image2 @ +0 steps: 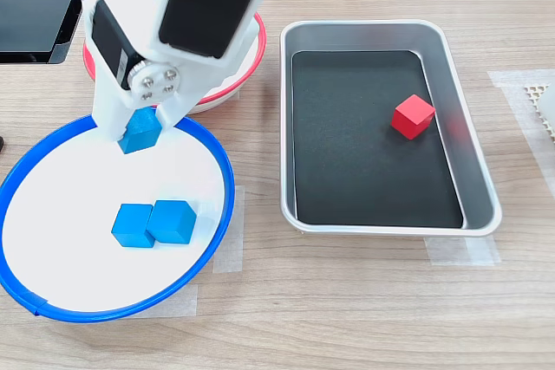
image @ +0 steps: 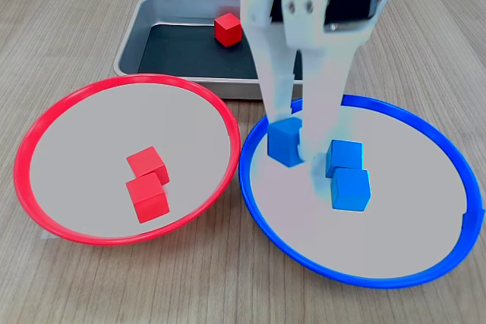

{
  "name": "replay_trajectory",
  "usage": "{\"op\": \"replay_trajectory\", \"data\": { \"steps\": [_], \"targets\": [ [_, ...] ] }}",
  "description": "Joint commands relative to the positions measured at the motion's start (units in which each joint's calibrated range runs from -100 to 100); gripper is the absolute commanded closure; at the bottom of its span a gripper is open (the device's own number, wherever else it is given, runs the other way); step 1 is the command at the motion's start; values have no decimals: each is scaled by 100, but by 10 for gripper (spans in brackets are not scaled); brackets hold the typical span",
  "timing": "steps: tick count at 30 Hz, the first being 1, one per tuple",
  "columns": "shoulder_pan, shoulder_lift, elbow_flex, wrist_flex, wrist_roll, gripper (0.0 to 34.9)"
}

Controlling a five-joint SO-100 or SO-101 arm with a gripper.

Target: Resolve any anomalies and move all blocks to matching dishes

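Observation:
My gripper (image: 293, 136) reaches down over the blue-rimmed dish (image: 458, 166) and is shut on a blue block (image: 285, 143) at the dish's left part, held up clear of its floor. Two more blue blocks (image: 345, 158) (image: 351, 190) lie side by side in that dish. In the red-rimmed dish (image: 23, 158) rest two red blocks (image: 146, 163) (image: 147, 199). A third red block (image: 227, 29) sits in the grey metal tray (image: 130, 42). In the second exterior view the gripper (image2: 139, 127) holds the blue block (image2: 140, 133); the arm hides most of the red-rimmed dish (image2: 236, 86).
The tray (image2: 482, 175) with its black liner stands behind the dishes in the first exterior view, and to the second exterior view's right. A white mesh piece (image2: 544, 101) lies beyond it. A black device (image2: 39, 6) sits at the second exterior view's top left.

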Motion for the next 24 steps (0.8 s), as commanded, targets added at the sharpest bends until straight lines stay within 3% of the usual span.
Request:
{"op": "replay_trajectory", "data": {
  "steps": [1,3,6,11,17,24],
  "targets": [
    [-68,312,-466,-340,73,269],
    [-68,329,-438,-422,132,190],
    [-68,261,-375,-439,166,172],
    [-49,-421,244,-158,376,185],
    [440,-2280,2102,692,928,177],
    [1589,-4617,5606,535,2823,183]
  ]
}}
